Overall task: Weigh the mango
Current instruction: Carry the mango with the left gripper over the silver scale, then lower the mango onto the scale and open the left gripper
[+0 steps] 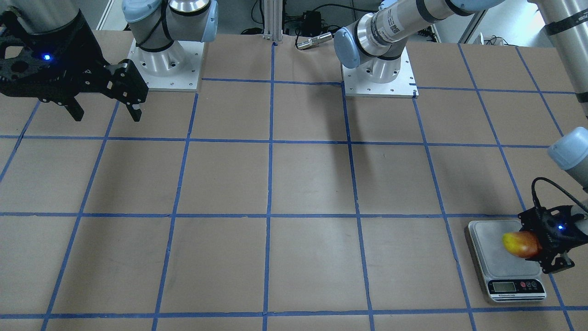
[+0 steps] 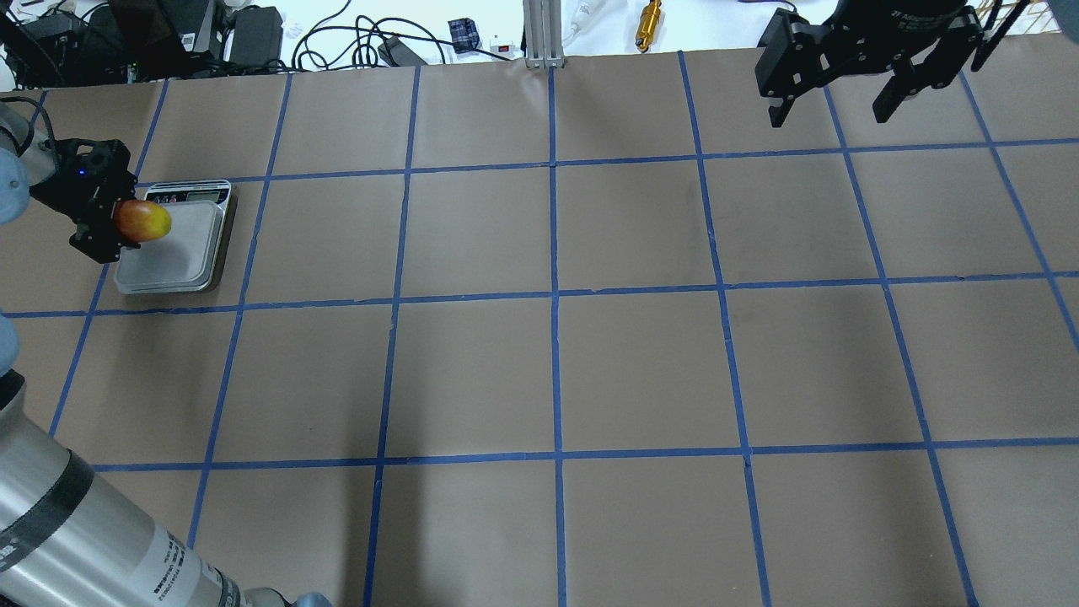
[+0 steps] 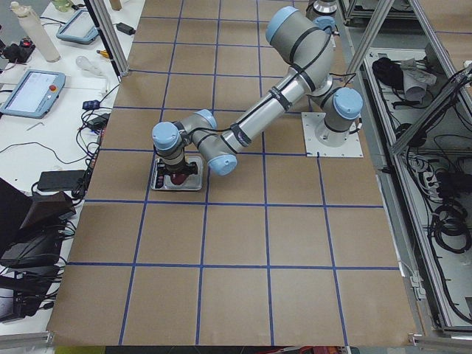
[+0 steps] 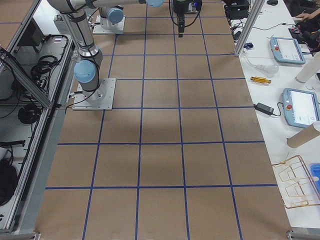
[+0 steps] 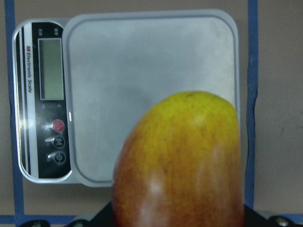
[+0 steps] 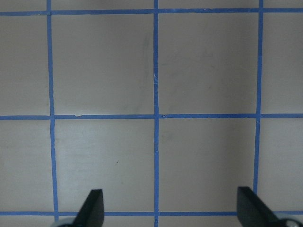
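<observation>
The mango [image 1: 520, 243], yellow at its tip and orange-red toward the gripper, is held by my left gripper [image 1: 539, 246], which is shut on it above the right side of the scale [image 1: 494, 257]. In the overhead view the mango [image 2: 142, 221] hangs over the left edge of the scale [image 2: 181, 244], held by the left gripper [image 2: 110, 221]. In the left wrist view the mango [image 5: 182, 165] fills the lower frame above the steel platform [image 5: 142, 75]; the display [image 5: 49, 68] is blank. My right gripper [image 1: 106, 112] is open and empty, high at the far side [image 2: 834, 101].
The table is brown paper with a blue tape grid [image 1: 268, 214]. The two arm bases [image 1: 167, 64] [image 1: 379, 76] stand at the robot's side. Cables and a brass part [image 2: 649, 15] lie past the table's far edge. Tablets and a wire rack [image 4: 300, 185] sit on a side bench.
</observation>
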You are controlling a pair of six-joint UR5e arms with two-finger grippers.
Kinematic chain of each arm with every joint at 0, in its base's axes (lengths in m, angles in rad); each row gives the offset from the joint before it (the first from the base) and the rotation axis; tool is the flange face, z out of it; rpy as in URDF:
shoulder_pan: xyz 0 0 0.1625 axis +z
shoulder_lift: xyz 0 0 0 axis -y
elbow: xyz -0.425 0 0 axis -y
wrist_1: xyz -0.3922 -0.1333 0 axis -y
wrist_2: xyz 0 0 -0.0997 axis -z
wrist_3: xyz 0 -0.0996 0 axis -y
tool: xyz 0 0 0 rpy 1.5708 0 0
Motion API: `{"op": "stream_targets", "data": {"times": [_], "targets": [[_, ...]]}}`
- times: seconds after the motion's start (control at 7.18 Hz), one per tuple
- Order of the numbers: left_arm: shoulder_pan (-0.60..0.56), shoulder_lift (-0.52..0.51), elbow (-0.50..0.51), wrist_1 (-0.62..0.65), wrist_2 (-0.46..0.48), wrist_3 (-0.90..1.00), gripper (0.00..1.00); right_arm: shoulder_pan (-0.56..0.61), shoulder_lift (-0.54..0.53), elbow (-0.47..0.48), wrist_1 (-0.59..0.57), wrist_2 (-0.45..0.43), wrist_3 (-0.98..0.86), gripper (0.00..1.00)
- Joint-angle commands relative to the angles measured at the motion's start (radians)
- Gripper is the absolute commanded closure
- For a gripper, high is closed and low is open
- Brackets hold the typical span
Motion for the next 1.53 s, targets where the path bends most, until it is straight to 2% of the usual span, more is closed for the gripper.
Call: {"op": "stream_targets", "data": {"times": [0.0, 0.14, 0.28, 0.42, 0.84, 1.39], "targets": [[-0.007, -0.011, -0.022, 0.033, -0.023, -0.013, 0.95, 0.0, 0.001, 0.0, 0.0, -0.001, 0.0, 0.0], [-0.007, -0.012, -0.022, 0.039, -0.023, -0.013, 0.86, 0.0, 0.001, 0.0, 0.0, -0.001, 0.0, 0.0], [-0.007, -0.015, -0.022, 0.038, -0.026, -0.013, 0.15, 0.0, 0.001, 0.0, 0.0, -0.001, 0.0, 0.0], [-0.007, -0.015, -0.02, 0.042, -0.021, -0.014, 0.0, 0.0, 0.001, 0.0, 0.0, 0.001, 0.0, 0.0], [-0.015, 0.07, -0.016, -0.01, -0.012, -0.019, 0.0, 0.0, 0.001, 0.0, 0.0, -0.001, 0.0, 0.0], [-0.001, 0.358, -0.016, -0.382, -0.002, -0.051, 0.0, 0.0, 0.001, 0.0, 0.0, -0.001, 0.0, 0.0]]}}
